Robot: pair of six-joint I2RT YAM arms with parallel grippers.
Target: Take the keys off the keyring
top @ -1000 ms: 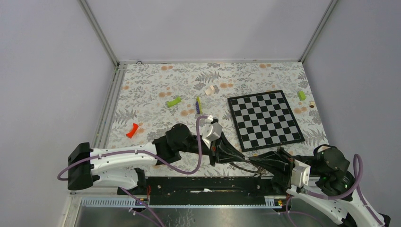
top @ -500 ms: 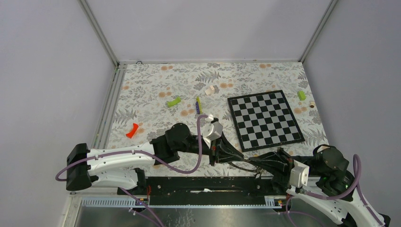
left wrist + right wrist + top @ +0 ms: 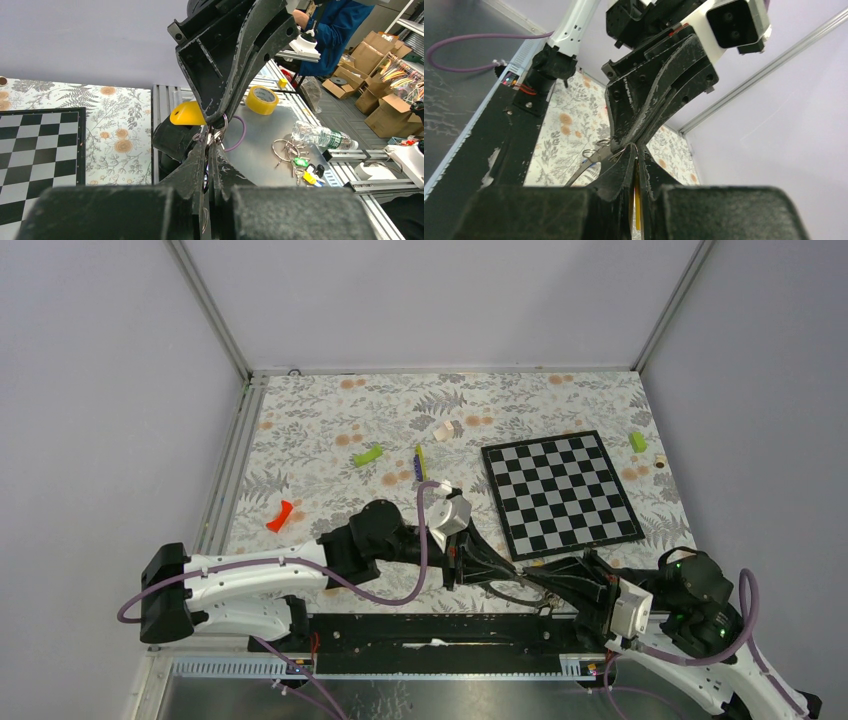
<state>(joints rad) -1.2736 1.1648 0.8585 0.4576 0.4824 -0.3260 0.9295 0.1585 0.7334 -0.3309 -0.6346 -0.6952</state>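
Both arms meet tip to tip over the near edge of the table point(image 3: 330, 420), just off the near-left corner of the chessboard point(image 3: 560, 490). Left gripper point(image 3: 209, 149): fingers pressed together, pinching the metal where the keyring point(image 3: 593, 158) and keys point(image 3: 211, 135) bunch up. It looks like the ring wire, but the exact contact is hidden between the pads. Right gripper point(image 3: 634, 152): fingers also pressed nearly together, with a yellow sliver between them. From the left wrist view that is the yellow key tag point(image 3: 186, 114), which sticks out sideways at the right tip. The bunch hangs between the two tips. Part of the ring's thin arc curves out below them toward the near rail, and a small split ring sits on it. I can't see any other tag colours from here. In the top view the ring is only a faint arc under the fingers. Rest of the table, all well apart from the grippers: red piece point(image 3: 280, 515) at left, lime block point(image 3: 368, 455) and yellow-green and purple stick point(image 3: 420, 462) mid-table, and a second lime block point(image 3: 637, 441) past the board's far-right corner. Beyond the table, the left wrist view shows a tape roll point(image 3: 262, 99), a water bottle point(image 3: 322, 136) and a spare key bunch point(image 3: 296, 159) on a metal bench.
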